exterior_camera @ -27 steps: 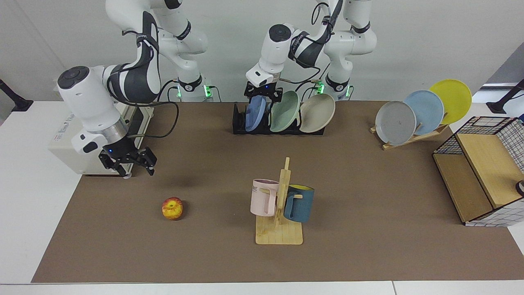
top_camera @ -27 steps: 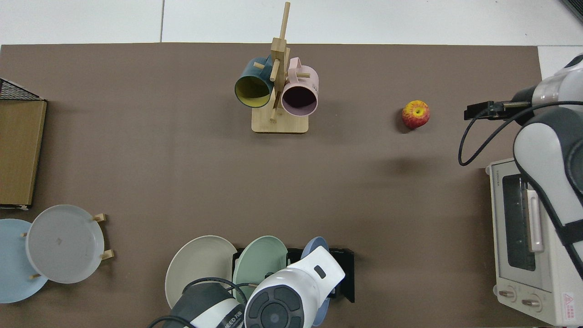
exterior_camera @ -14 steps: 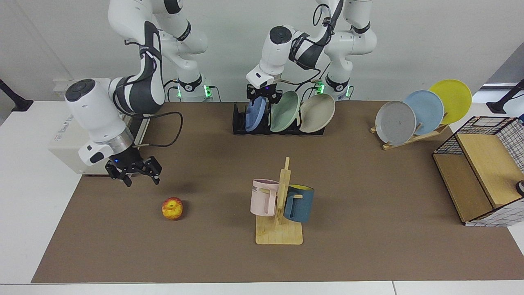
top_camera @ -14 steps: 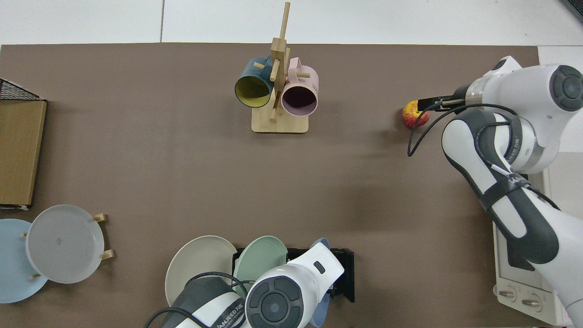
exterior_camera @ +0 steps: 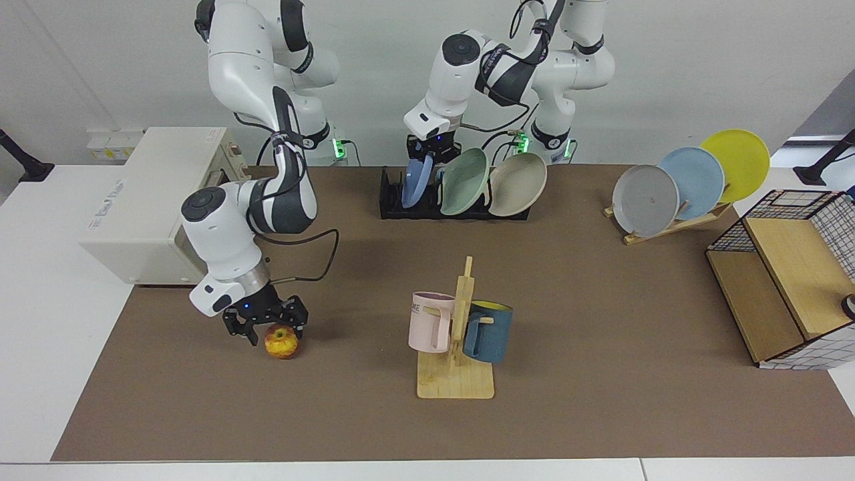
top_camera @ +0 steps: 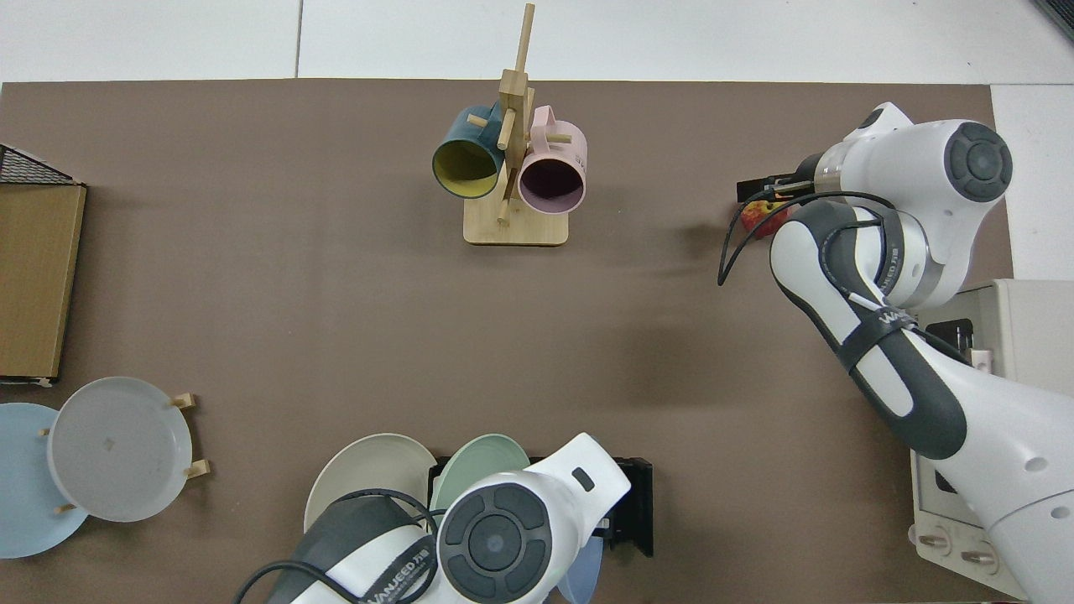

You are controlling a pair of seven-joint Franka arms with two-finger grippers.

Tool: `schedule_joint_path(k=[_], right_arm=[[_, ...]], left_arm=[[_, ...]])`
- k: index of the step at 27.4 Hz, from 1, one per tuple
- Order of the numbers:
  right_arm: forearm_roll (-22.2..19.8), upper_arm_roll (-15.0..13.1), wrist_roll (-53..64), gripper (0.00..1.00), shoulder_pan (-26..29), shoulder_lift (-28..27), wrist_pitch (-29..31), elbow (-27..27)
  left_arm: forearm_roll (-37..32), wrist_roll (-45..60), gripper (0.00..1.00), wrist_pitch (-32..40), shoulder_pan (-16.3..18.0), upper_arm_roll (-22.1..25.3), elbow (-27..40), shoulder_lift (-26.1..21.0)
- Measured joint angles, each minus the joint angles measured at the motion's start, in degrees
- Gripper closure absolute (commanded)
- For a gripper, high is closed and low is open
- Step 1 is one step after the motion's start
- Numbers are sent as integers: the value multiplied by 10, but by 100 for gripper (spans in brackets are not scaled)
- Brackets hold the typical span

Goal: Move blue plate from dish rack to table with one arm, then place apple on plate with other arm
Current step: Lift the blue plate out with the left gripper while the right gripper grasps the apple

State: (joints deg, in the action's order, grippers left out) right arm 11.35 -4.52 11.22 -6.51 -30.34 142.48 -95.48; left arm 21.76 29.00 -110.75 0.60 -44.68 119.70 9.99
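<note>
Watching the facing view first: my left gripper sits at the top rim of the blue plate, fingers apparently pinched on that rim, plate tilted and partly risen from the dish rack. I judge the plate stiff, light and smooth; a thin rim pinch could let it swing or slip. My right gripper hangs low over the apple on the brown surface, fingers spread wide to either side, not closed. The apple looks firm, round and apt to roll; I would take it across its middle.

Top view: the left arm hides most of the blue plate; only a sliver shows. The right gripper overlaps the apple.
</note>
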Motion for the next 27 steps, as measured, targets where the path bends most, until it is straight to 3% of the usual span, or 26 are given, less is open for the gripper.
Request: schedule_joint_path(k=[10, 18, 20, 21, 22, 24, 27], right_arm=[[0, -2, 10, 1, 1, -18, 8, 5], [0, 0, 11, 6, -4, -20, 8, 5], [0, 0, 11, 18, -4, -20, 8, 5], [0, 0, 12, 32, -5, -21, 7, 5], [0, 0, 12, 61, -6, -21, 7, 4], [0, 0, 14, 99, -7, -23, 7, 2], [-1, -1, 15, 100, -7, -24, 6, 2]], left_arm=[[-38, -65, 100, 12, 3, 74, -33, -1], [-25, -174, 100, -56, 7, 167, -33, -33], [-16, -201, 100, -71, 7, 187, -33, -44], [-9, -217, 100, -76, 7, 196, -32, -48], [4, -235, 100, -79, 8, 207, -33, -54], [44, -275, 100, -83, 8, 231, -32, -65], [100, -339, 100, -87, 13, 254, -31, -84]])
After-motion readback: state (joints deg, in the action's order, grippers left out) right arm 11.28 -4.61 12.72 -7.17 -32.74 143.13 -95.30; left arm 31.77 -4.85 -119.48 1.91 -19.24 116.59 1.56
